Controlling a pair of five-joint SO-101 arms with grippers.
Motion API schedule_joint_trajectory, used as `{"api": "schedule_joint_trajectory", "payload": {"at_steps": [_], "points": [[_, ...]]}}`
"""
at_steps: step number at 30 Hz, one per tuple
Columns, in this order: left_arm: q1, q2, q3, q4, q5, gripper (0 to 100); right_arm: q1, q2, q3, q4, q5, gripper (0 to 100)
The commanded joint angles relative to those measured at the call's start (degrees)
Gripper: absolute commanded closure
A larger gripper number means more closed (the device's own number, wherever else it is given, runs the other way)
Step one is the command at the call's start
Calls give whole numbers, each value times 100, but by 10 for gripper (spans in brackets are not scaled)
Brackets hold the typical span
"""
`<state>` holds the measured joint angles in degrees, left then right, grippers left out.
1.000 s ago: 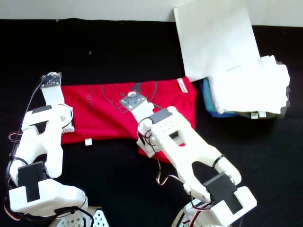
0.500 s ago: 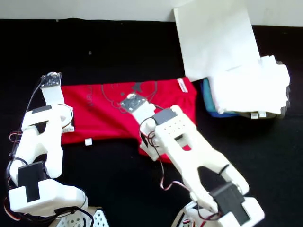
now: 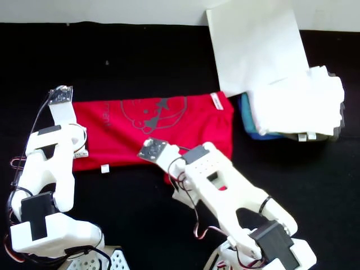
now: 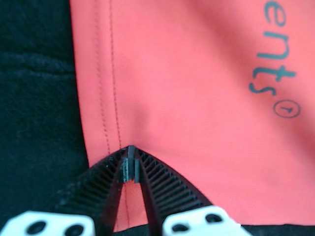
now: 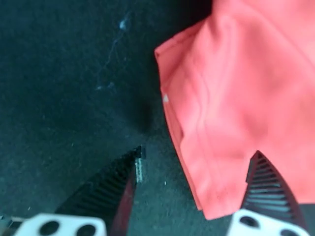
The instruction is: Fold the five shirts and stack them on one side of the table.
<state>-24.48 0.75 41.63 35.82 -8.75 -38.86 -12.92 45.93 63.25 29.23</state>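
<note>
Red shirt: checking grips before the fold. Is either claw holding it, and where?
The left claw is shut on the red shirt at its stitched hem; the right claw is open astride a corner, holding nothing.

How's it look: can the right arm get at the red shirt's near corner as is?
Probably yes. The right gripper is open, with the red shirt's loose corner lying between its fingers on the black table, and nothing covers it.

Red fabric shirt (image 3: 112, 143) printed with dark grey outline drawing, lettering. Black cloth table cover (image 3: 112, 56). White folded shirts (image 3: 298, 107); teal-blue folded shirt (image 3: 246, 115). White paper sheet (image 3: 256, 45).
</note>
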Motion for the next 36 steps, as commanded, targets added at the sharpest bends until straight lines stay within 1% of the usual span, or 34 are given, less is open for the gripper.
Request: {"api": "schedule_joint_trajectory", "payload": {"at_steps": [1, 3, 6, 10, 12, 16, 17, 19, 21, 26, 29, 33, 36], "points": [[-40, 4, -13, -141, 44, 992, -57, -171, 198, -470, 88, 701], [-40, 4, -13, -141, 44, 992, -48, -13, 312, -646, 88, 715], [-40, 4, -13, -141, 44, 992, 110, 637, 277, -804, 88, 717], [-40, 4, -13, -141, 44, 992, 356, 1279, -66, -831, 97, 730], [-40, 4, -13, -141, 44, 992, 374, 1305, -145, -831, 97, 792], [-40, 4, -13, -141, 44, 992, 382, 1297, -286, -840, 97, 974], [-40, 4, -13, -141, 44, 992, 391, 1297, -312, -831, 97, 998], [-40, 4, -13, -141, 44, 992, 479, 1297, -382, -831, 97, 985], [-40, 4, -13, -141, 44, 992, 646, 1297, -532, -778, 97, 993], [-40, 4, -13, -141, 44, 992, 1226, 1297, -1719, 215, 114, 993], [-40, 4, -13, -141, 44, 992, 1464, 1332, -2659, 796, 422, 993], [-40, 4, -13, -141, 44, 992, 1587, 1534, -3591, 954, 519, 993], [-40, 4, -13, -141, 44, 992, 1613, 2193, -4374, 910, 519, 993]]}}
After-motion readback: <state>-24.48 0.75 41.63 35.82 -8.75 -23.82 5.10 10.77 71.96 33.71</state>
